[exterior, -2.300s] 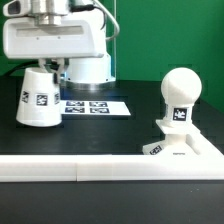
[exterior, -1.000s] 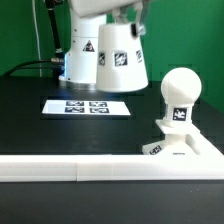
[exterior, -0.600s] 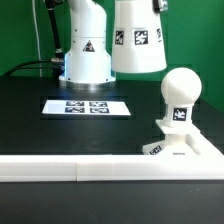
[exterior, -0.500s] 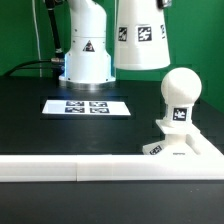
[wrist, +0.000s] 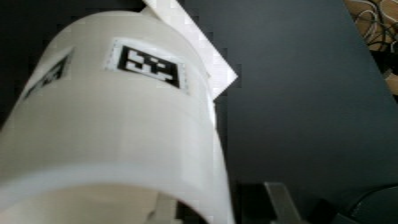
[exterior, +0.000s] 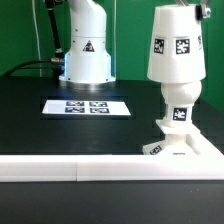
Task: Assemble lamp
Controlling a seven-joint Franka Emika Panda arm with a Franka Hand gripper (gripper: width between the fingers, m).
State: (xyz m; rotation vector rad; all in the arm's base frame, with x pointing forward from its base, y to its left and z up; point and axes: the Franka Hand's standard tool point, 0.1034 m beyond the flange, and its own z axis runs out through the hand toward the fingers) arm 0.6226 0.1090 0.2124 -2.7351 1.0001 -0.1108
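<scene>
The white cone shade (exterior: 177,48) hangs over the bulb at the exterior view's right and hides the top of its ball head. Only the ball's lower part and the bulb's tagged neck (exterior: 180,108) show below the shade's rim. The bulb stands upright in the flat square base (exterior: 186,150) near the front right. My gripper (exterior: 200,8) is at the top edge, shut on the shade's upper rim, mostly out of frame. In the wrist view the shade (wrist: 125,130) fills the left of the picture. One grey finger (wrist: 278,198) shows outside its wall, and my gripper (wrist: 222,205) clamps that wall.
The marker board (exterior: 88,105) lies flat on the black table at centre left. The long white border rail (exterior: 70,168) runs along the front edge. The arm's white pedestal (exterior: 85,50) stands at the back in front of a green backdrop.
The shade was lifted off the table at the left, carried across to the right, and has come down over the bulb's ball head.
</scene>
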